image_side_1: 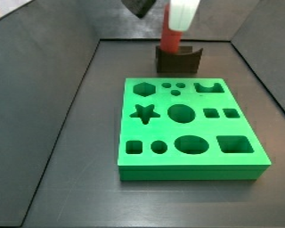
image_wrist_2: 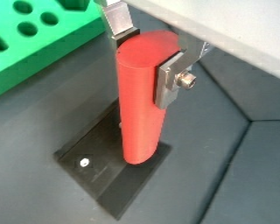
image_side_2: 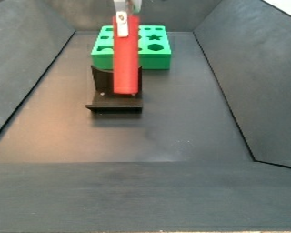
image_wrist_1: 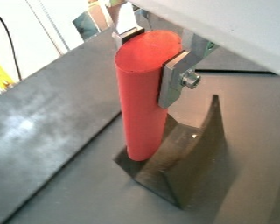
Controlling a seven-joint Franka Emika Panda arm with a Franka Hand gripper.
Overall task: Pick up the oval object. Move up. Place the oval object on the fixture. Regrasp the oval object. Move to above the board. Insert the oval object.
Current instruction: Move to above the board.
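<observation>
Both wrist views: the oval object [image_wrist_1: 146, 96], a smooth red peg with a flat top, is being held upright by the gripper [image_wrist_1: 154, 54], its silver fingers [image_wrist_2: 170, 77] clamped on the upper end while the lower end rests on the fixture [image_wrist_2: 108, 171]. The pickup, lift and placing are judged done; the regrasp appears just made. Still remaining are the move above the green board [image_side_1: 187, 126] and the insertion.
</observation>
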